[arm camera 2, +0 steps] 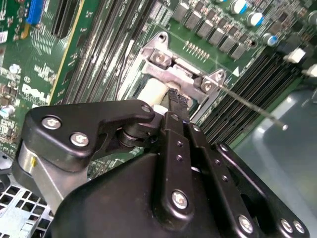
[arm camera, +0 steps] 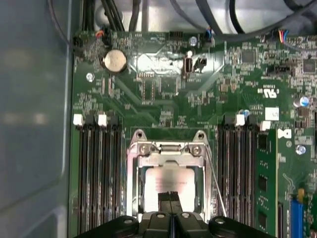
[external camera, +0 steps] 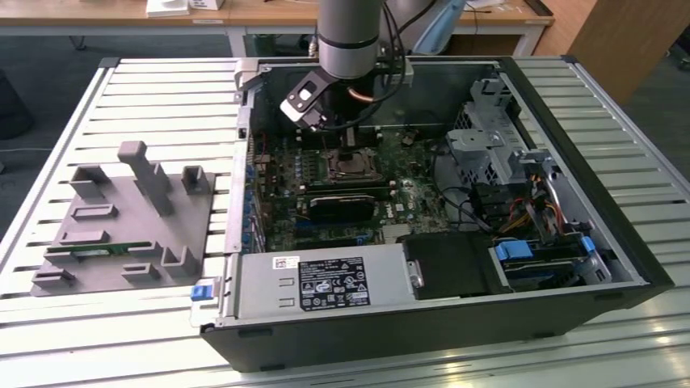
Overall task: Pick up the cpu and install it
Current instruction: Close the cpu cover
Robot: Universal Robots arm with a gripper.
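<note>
Fingers (arm camera: 166, 201): closed tip to tip with no gap, and nothing is seen clamped between them.
Fingertip position: in both wrist views the tips are directly over the near edge of the cpu (arm camera: 163, 178). I cannot tell whether they touch its top.
Gripper (arm camera 2: 174, 96): its black linkage body points straight down at the board. In the exterior view the gripper (external camera: 345, 149) hangs from the grey arm (external camera: 347, 36) inside the open case, right above the socket.
Cpu: it lies flat inside the socket frame (arm camera: 171, 148), pale metal top facing up. In the second wrist view the cpu (arm camera 2: 151, 91) shows as a light patch just left of the fingertips.
Socket lever: a thin wire lever (arm camera: 214, 183) runs along one side of the frame, also seen in the second wrist view (arm camera 2: 247, 104).
Memory slots: one dark bank (arm camera: 99, 168) and a second bank (arm camera: 237, 163) flank the socket, one on each side.
Motherboard (arm camera: 163, 99): green, with a round coin battery (arm camera: 114, 60) beyond the socket.
Computer case (external camera: 431, 331): black tower lying on its side, open at the top, on a slatted metal surface (external camera: 140, 89).
Grey tray (external camera: 119, 234): on the surface at the exterior view's left of the case, with a thin green memory stick (external camera: 97, 249) lying on it.
</note>
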